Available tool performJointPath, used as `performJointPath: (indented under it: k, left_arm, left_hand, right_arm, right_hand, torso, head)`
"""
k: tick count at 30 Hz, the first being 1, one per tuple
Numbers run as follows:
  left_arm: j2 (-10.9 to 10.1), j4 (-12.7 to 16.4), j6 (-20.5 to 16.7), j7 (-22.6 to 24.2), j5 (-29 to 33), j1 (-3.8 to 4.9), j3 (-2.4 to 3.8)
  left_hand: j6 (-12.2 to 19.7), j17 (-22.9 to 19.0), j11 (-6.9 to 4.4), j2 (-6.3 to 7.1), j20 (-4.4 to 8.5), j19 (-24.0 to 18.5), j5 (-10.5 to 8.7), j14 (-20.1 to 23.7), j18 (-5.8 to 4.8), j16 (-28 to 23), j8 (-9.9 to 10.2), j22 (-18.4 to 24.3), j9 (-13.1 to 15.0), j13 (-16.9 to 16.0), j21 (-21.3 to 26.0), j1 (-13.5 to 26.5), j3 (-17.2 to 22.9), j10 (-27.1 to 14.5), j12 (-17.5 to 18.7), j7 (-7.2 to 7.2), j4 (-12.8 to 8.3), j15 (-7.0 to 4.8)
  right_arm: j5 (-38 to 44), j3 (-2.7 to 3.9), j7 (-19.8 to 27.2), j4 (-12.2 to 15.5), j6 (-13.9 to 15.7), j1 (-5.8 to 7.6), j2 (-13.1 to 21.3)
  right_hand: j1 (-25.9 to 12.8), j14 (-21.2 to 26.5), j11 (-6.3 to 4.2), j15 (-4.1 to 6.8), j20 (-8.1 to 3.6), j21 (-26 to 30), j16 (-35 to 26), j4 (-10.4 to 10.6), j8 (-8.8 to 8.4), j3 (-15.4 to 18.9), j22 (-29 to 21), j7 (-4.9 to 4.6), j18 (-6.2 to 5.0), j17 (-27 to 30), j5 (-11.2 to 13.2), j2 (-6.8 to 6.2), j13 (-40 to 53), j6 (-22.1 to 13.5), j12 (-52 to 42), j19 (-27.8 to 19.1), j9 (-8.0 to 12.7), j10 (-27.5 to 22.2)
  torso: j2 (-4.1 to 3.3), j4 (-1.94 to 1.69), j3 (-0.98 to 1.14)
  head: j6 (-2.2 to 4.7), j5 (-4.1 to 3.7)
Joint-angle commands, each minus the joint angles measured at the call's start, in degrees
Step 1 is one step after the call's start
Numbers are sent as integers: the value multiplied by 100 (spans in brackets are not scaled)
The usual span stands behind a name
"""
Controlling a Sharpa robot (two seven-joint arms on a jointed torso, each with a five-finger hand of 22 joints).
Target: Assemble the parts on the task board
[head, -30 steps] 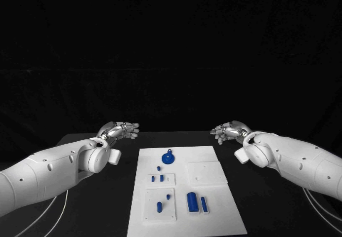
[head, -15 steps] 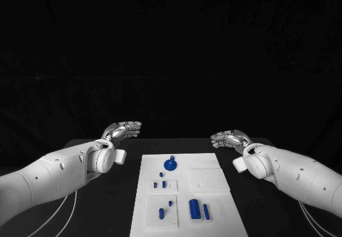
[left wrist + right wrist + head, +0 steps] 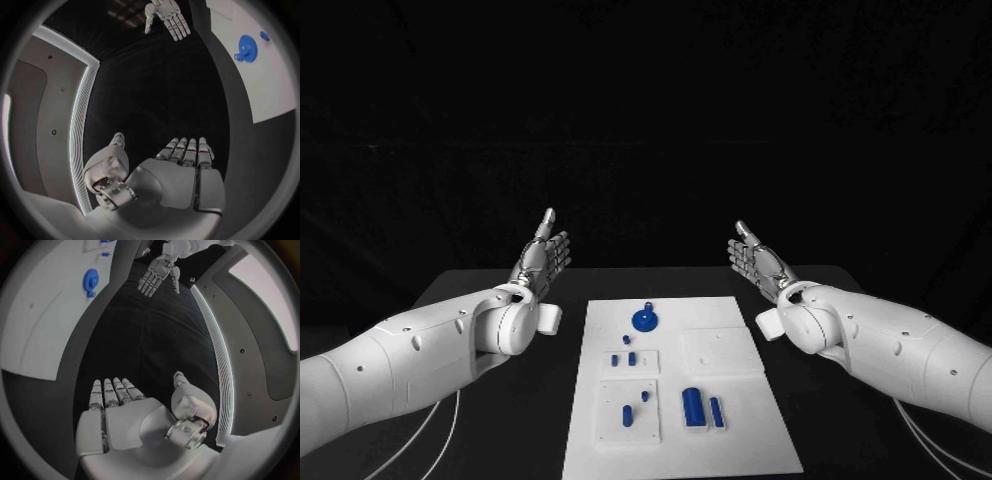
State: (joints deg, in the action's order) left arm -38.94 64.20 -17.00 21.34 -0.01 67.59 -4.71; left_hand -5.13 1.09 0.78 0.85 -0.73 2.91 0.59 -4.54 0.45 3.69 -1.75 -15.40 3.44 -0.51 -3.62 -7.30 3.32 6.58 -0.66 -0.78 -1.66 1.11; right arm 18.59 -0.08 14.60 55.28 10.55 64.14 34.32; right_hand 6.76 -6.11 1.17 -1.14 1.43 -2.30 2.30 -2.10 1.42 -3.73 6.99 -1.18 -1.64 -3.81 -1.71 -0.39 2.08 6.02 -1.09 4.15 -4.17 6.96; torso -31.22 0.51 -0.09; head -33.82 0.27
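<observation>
- At the left of the black table (image 3: 488,285), the left hand (image 3: 542,259) is held up above the surface, fingers straight and together, thumb apart, nothing gripped.
- On the middle of the table, the white task board (image 3: 678,400) is laid flat; both hands are kept well apart from it.
- Blue parts are spread over the board: a round disc part (image 3: 646,320) near its far end, small pegs (image 3: 623,359) in the middle, and two longer cylinders (image 3: 700,408) towards its near right.
- Beyond the board's right edge, the right hand (image 3: 757,261) is raised likewise, fingers extended, nothing held.
</observation>
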Motion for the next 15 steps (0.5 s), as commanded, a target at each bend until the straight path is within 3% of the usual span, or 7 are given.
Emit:
performJointPath:
  k: [1, 4, 8, 13, 15]
  left_arm:
    - [-95, 492, -853, 312, -1, -131, 80]
    - [-240, 1122, -1415, 473, 0, -316, 198]
    - [-386, 1756, -1980, 635, 0, -502, 317]
    - [-521, 2343, -2504, 786, 1, -675, 427]
    - [-549, 2466, -2613, 817, 1, -711, 450]
  left_hand:
    - [513, -109, -78, -85, 73, -291, -59, 454, -45, -369, 175, 1540, -344, 51, 362, 730, -332, -658, 66, 78, 166, -111]
    - [513, -109, -78, -85, 73, -291, -59, 454, -45, -369, 175, 1540, -344, 51, 362, 730, -332, -658, 66, 78, 166, -111]
    - [513, -109, -78, -85, 73, -291, -59, 454, -45, -369, 175, 1540, -344, 51, 362, 730, -332, -658, 66, 78, 166, -111]
    - [513, -109, -78, -85, 73, -291, -59, 454, -45, -369, 175, 1540, -344, 51, 362, 730, -332, -658, 66, 78, 166, -111]
    - [513, -109, -78, -85, 73, -291, -59, 454, -45, -369, 175, 1540, -344, 51, 362, 730, -332, -658, 66, 78, 166, -111]
  right_arm:
    - [-454, 3, 424, 486, 796, -58, 138]
    - [-749, 4, 654, 1113, 1335, -130, 327]
    - [-1092, 5, 921, 1839, 1958, -212, 546]
    - [-1511, 6, 1248, 2729, 2723, -314, 814]
    - [-1623, 7, 1335, 2965, 2926, -340, 886]
  right_hand:
    - [-676, 611, -117, 114, -143, 230, -230, 210, -142, 373, -699, 118, 164, 381, 171, 39, -208, -602, 109, -415, 417, -696]
    - [-676, 611, -117, 114, -143, 230, -230, 210, -142, 373, -699, 118, 164, 381, 171, 39, -208, -602, 109, -415, 417, -696]
    - [-676, 611, -117, 114, -143, 230, -230, 210, -142, 373, -699, 118, 164, 381, 171, 39, -208, -602, 109, -415, 417, -696]
    - [-676, 611, -117, 114, -143, 230, -230, 210, -142, 373, -699, 118, 164, 381, 171, 39, -208, -602, 109, -415, 417, -696]
    - [-676, 611, -117, 114, -143, 230, -230, 210, -142, 373, -699, 118, 164, 381, 171, 39, -208, -602, 109, -415, 417, -696]
  torso:
    - [4, -51, 9]
    - [4, -51, 9]
    - [4, -51, 9]
    - [4, -51, 9]
    - [4, -51, 9]
  head:
    - [-56, -27]
    - [-56, -27]
    - [-56, -27]
    - [-56, -27]
    - [-56, -27]
